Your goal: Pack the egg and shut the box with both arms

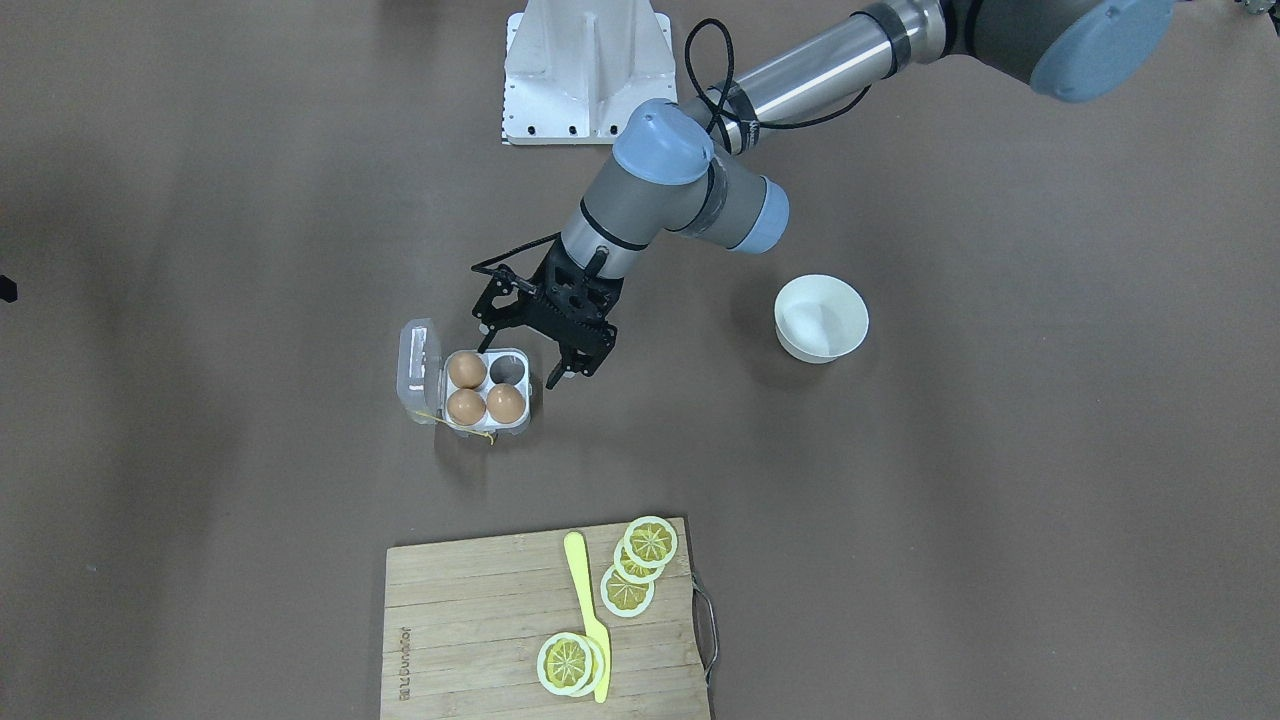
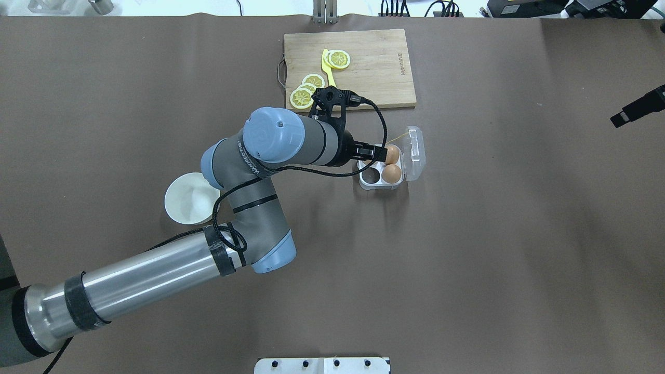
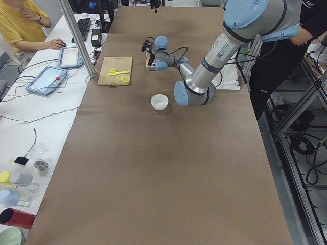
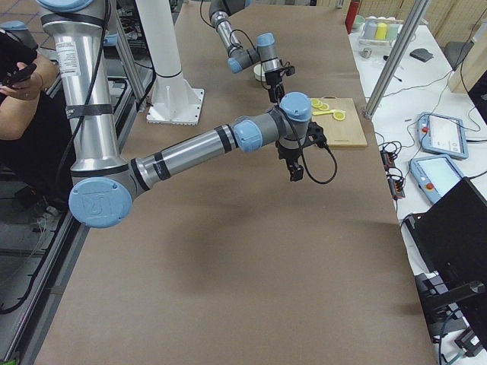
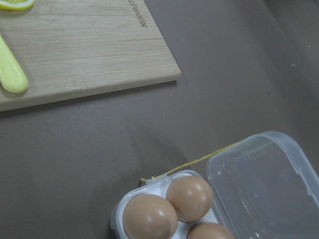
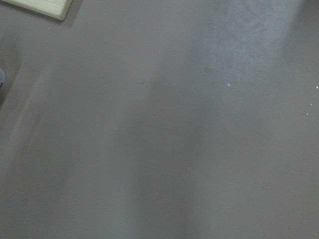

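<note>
The clear box [image 1: 520,428] sits mid-table with its lid [image 1: 420,370] hinged open. It holds three alike brown eggs [image 1: 505,403], so I cannot tell which is the task's egg. The cell nearest the robot's left [image 1: 508,370] is empty. A thin yellow string [image 1: 432,415] trails from the box. My left gripper [image 1: 518,352] hovers over the box's edge, open and empty. In the overhead view it [image 2: 374,152] hides one egg. The left wrist view shows the eggs [image 5: 189,198] and lid [image 5: 264,184]. My right gripper [image 2: 621,118] hangs far off; its jaws are open.
An empty white bowl [image 1: 821,318] stands beside the left arm's elbow. A wooden cutting board [image 1: 470,640] with lemon slices [image 1: 650,541] and a yellow knife [image 1: 588,610] lies on the operators' side of the box. The white robot base [image 1: 585,70] is at the table's back.
</note>
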Tool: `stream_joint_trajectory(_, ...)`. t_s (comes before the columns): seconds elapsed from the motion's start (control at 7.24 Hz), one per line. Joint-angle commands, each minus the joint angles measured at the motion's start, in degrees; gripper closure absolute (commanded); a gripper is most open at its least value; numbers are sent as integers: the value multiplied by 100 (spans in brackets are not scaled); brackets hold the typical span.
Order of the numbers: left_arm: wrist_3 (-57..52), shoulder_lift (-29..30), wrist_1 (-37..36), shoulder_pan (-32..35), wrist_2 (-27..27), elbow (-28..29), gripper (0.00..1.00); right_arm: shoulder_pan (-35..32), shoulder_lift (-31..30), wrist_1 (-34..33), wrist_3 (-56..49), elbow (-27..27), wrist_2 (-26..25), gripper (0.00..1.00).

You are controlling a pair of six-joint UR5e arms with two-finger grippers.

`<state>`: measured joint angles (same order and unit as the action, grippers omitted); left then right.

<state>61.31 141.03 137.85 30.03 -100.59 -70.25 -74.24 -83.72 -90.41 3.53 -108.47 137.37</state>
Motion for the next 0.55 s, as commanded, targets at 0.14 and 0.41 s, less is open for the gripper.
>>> stream_joint_trajectory(0.14,-224,-478,-65,475,-650,-408,11,225,100,32,-10,-367,-34,0)
stream_joint_trajectory(0.41,-242,-1241,-188,1413,-2002,-1162,11,531,460,32,-97,-367,-271,0)
